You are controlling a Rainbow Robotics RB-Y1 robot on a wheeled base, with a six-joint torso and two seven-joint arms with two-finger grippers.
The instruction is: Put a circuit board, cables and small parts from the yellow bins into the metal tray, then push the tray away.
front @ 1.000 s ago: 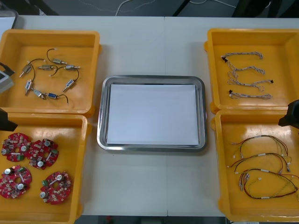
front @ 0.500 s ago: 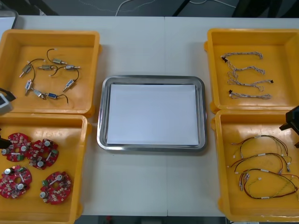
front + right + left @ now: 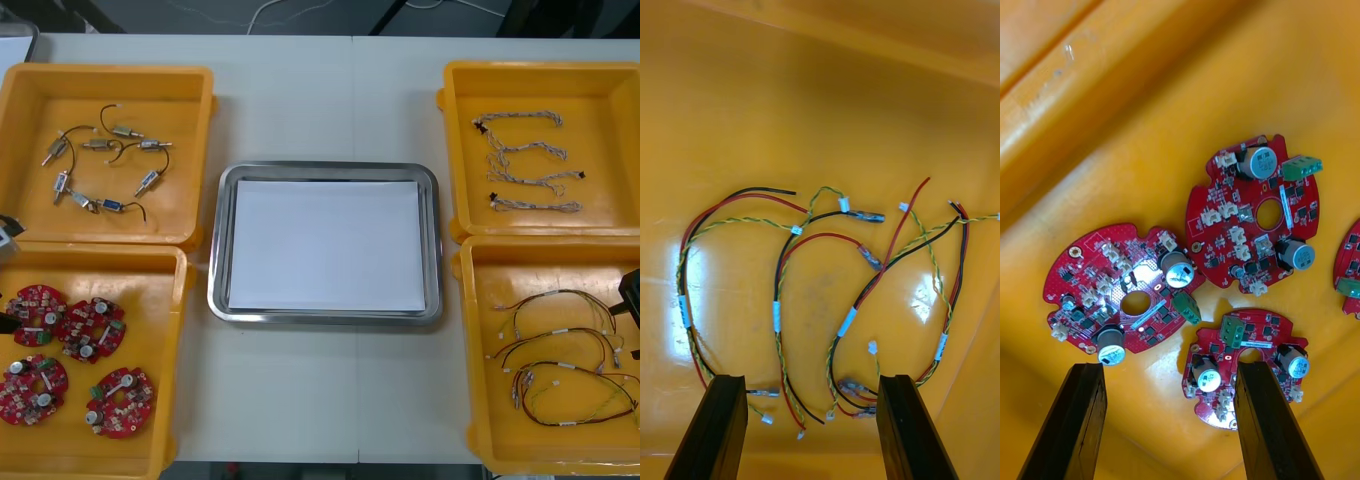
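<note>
Nothing is lying in the metal tray yet: its white inside is showing bare, and it is sitting mid-table between the bins. Task is looking barely begun, going by this; board, cables, parts and the final push are all waiting to be done.

Left gripper is hovering over the near-left bin, fingers standing wide apart, gripping nothing. The circuit boards are lying flat on the bin floor just beyond the fingers, and one is sitting partly between them. Four boards are showing in the front view.

Right gripper is hanging over the near-right bin, fingers spread wide too, nothing held. The red and yellow cables are lying in loose loops ahead of and between the fingers. Both are probably lining up for a first pick.

Small metal parts are resting untouched in the far-left bin. Grey and white twisted cables are resting in the far-right bin.

Table is looking light, flat and uncluttered around the tray. Beyond its far edge a dark floor is showing, with a pale cord trailing across it
</note>
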